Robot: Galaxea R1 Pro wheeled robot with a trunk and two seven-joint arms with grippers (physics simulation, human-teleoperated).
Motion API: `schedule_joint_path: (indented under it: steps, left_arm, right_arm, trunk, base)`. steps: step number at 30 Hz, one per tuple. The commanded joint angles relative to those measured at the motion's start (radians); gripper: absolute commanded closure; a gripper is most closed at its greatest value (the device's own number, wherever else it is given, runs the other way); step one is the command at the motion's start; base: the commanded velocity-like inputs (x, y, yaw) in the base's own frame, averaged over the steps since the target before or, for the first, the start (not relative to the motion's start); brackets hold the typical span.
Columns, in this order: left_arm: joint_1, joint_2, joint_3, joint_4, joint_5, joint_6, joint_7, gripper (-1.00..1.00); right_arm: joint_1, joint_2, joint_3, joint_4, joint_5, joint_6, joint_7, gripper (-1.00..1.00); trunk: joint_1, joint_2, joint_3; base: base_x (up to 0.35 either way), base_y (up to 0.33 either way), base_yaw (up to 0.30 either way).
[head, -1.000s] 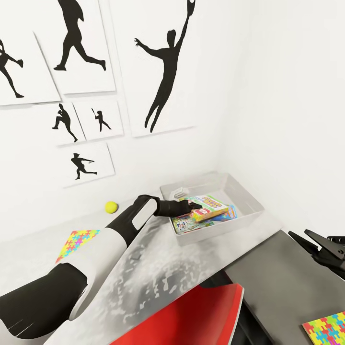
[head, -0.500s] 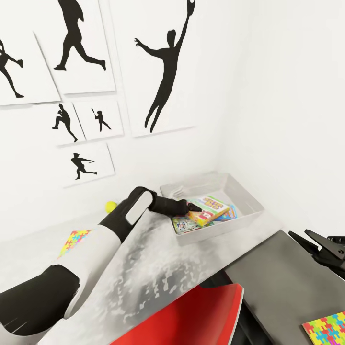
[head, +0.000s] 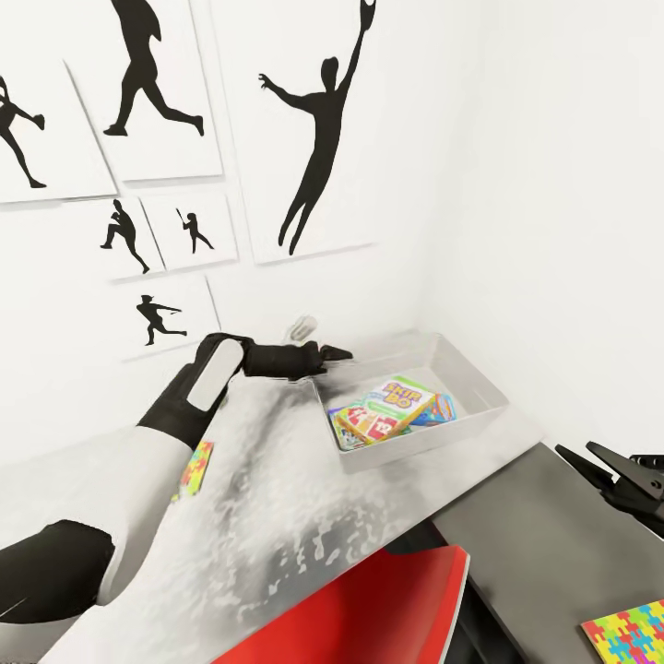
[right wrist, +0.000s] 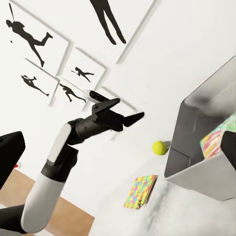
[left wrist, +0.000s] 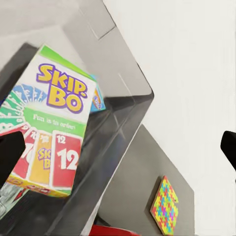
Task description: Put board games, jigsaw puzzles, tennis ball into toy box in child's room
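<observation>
Grey toy box (head: 480, 406) holds Skip-Bo game (head: 385, 409); left pincer (head: 339, 353) seemingly parted above.

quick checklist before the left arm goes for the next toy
1. Left gripper empty and open: ok, jaws apart in the right wrist view, nothing between them.
2. Skip-Bo box inside the toy box: ok, lying on other games.
3. Left gripper clear of the toy box: ok, above its rim.
4. Tennis ball located: ok, on the table beside the toy box.
5. Jigsaw puzzle reachable: ok, flat on the table by the left arm.
6. Second jigsaw puzzle in the toy box: not ok, still on the dark surface.
</observation>
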Motion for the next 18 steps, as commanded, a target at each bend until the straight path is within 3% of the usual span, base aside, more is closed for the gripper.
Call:
schedule_joint_path:
  steps: [1,4,12,14,17,18]
  left_arm:
    - [0.0,0.003,0.012,-0.01,0.004,0.002,-0.016,-1.0]
    - [0.001,0.007,0.028,-0.023,0.045,0.002,-0.023,-1.0]
    - [0.003,0.019,0.033,-0.028,0.061,0.003,-0.028,-1.0]
    - [0.003,0.036,0.034,-0.03,0.063,0.003,-0.033,-1.0]
    - [0.003,0.085,0.036,-0.031,0.083,0.004,-0.067,-1.0]
    - [0.003,0.112,0.036,-0.031,0.099,0.004,-0.091,-1.0]
  right_arm:
    - [-0.001,0.0,-0.001,0.0,0.001,0.004,0.003,-1.0]
    - [-0.001,0.001,0.0,0.0,0.001,0.003,0.003,-1.0]
    - [-0.001,0.001,0.001,0.0,0.001,0.002,0.003,-1.0]
    - [-0.001,0.001,0.0,0.0,0.001,0.002,0.003,-1.0]
    - [-0.001,0.001,0.0,0.0,0.001,0.002,0.004,-1.0]
    - [-0.001,0.001,0.0,0.0,0.001,0.002,0.004,-1.0]
  trunk:
    - [0.0,-0.001,-0.001]
    - [0.0,-0.001,-0.001]
    - [0.0,-0.001,-0.001]
    - [0.0,-0.001,-0.001]
    - [0.0,-0.001,0.002]
    - [0.0,-0.001,0.003]
  base:
    - [0.0,0.0,0.0]
    - [0.0,0.0,0.0]
    - [0.0,0.0,0.0]
    - [0.0,0.0,0.0]
    - [0.0,0.0,-0.026]
    - [0.0,0.0,-0.052]
